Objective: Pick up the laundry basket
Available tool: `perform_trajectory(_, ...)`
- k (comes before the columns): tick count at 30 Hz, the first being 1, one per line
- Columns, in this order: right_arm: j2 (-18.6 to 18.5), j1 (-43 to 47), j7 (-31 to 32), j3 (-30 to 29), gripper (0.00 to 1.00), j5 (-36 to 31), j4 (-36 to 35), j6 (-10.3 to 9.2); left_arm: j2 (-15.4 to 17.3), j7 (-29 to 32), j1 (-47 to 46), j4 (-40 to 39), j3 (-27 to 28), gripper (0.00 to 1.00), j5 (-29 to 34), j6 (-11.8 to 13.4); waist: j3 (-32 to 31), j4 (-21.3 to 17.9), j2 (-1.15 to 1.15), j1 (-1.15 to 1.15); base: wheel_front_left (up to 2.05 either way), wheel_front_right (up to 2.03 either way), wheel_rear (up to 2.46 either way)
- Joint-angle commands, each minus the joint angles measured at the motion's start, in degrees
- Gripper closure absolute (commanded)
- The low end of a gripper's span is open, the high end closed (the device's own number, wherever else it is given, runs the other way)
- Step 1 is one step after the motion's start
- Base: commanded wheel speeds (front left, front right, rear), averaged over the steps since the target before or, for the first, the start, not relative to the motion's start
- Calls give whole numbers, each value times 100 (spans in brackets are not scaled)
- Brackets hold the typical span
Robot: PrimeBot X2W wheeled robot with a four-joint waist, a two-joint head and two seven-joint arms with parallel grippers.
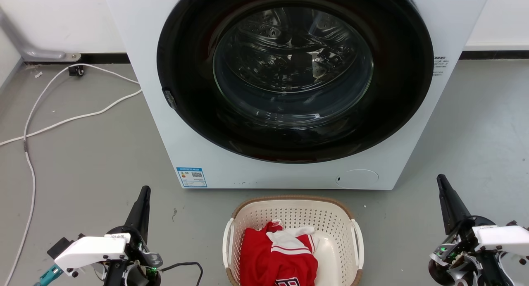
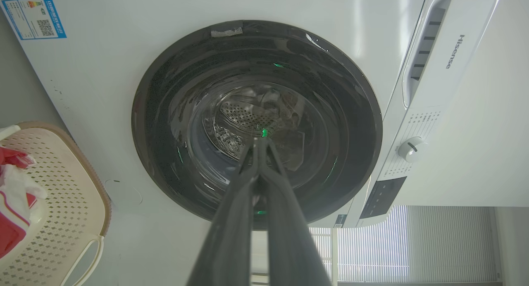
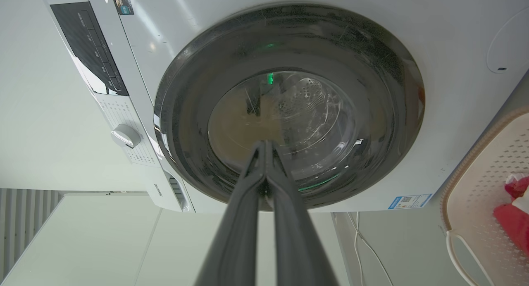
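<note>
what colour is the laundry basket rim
Brown with a woven look; the laundry basket rim shows best in the head view.

From the head view, you lose the near end of the laundry basket and the lower part of the red and white garment in it to the bottom edge. Each wrist view catches just a corner of the basket at a side edge. The washing machine is cut off at the top. The print on its blue label is too small for you to read, and reflections blur whatever lies behind the door glass.
</note>
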Motion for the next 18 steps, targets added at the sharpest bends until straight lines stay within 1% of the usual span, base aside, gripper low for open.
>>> perform_trajectory(1, 20, -56, 26, -9, 100, -15, 5, 0, -7, 2, -58, 8, 17, 100, 38, -20, 0, 0, 0, 0, 0, 0, 0)
perform_trajectory(18, 26, -57, 29, -19, 100, -24, 5, 0, -13, 14, -60, 8, 28, 100, 47, -20, 0, 0, 0, 0, 0, 0, 0)
